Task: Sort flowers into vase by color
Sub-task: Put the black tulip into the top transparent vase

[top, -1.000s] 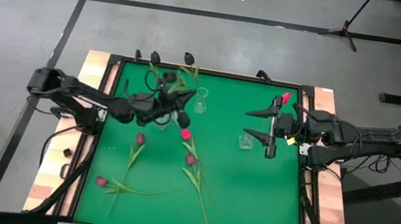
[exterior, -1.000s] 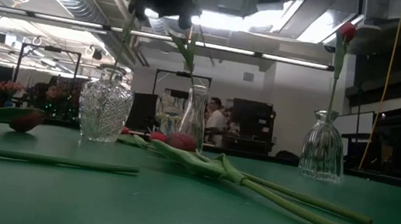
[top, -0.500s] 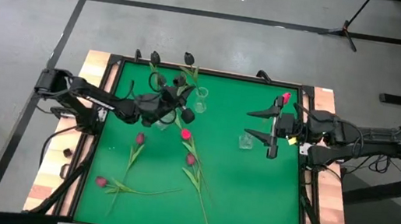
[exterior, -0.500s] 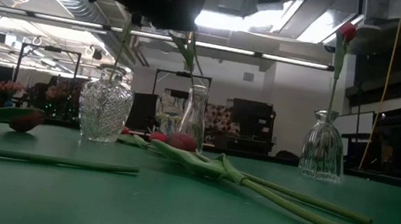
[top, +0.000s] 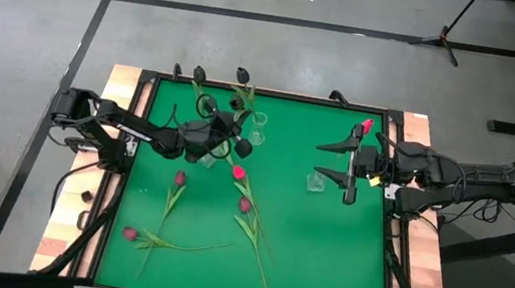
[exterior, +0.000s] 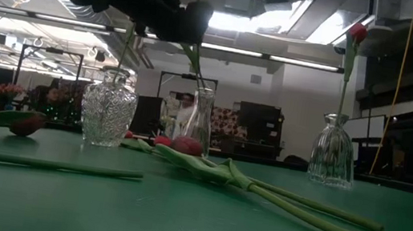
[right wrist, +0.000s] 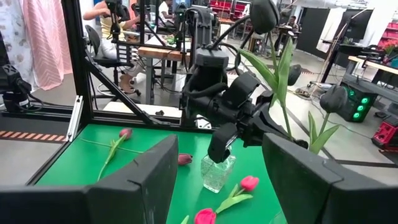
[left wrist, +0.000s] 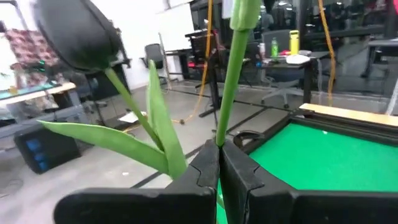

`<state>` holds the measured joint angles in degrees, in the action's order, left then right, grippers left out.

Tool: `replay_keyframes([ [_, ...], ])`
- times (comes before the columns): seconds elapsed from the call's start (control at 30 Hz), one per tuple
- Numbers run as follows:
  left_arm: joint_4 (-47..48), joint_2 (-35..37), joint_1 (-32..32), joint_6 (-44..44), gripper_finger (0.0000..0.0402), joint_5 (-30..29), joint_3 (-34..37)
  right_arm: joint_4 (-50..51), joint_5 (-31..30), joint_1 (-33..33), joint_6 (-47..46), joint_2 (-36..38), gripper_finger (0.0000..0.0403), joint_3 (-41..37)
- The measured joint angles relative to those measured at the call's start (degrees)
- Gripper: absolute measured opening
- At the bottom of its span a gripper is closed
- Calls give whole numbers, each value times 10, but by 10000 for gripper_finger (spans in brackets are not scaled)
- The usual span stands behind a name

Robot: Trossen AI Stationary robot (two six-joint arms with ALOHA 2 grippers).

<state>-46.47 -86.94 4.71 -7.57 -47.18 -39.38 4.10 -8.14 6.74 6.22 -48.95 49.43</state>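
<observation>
My left gripper (top: 238, 139) is shut on the green stem of a tulip, up above the table by two glass vases: a faceted one (exterior: 108, 110) and a slender one (exterior: 200, 119). Near-black heads (top: 243, 74) and leaves stand around it; one head (left wrist: 78, 37) is close by in the left wrist view. The held tulip's own head is cut off there. My right gripper (top: 341, 162) hangs open beside a bell-shaped vase (exterior: 333, 151) that holds a pink-red tulip (exterior: 357, 31). Several pink-red and magenta tulips (top: 237, 173) lie flat on the green mat. My left gripper pinches the tulip's stem (left wrist: 224, 121) between its two shut fingers (left wrist: 205, 168). The stem crosses the fingertips and rises upright past the picture's top. It is lifted above the mat. Its lower end is hidden behind the fingers.
The green mat (top: 323, 254) sits in a dark frame with wooden edges (top: 64, 228). Loose tulips with long stems spread over its near left half (top: 173, 243). The mat's right near part (top: 341, 267) has no objects. A person (exterior: 185, 112) shows in the room behind.
My left gripper, still shut on the stem, has moved a little toward the table's right and far edge, carrying the tulip along above the two left vases. The right arm has kept still.
</observation>
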Motion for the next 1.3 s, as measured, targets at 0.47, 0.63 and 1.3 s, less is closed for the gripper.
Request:
replay_keyframes([
  [0.47, 31, 0, 35, 56, 11, 71, 0, 0, 0, 0, 0, 0, 232, 0],
  [0.63, 58, 0, 37, 61, 29, 88, 0, 1, 1, 0, 0, 0, 232, 0],
  [1.3, 74, 0, 35, 60, 138, 106, -4, 19, 2, 0, -4, 0, 232, 0],
])
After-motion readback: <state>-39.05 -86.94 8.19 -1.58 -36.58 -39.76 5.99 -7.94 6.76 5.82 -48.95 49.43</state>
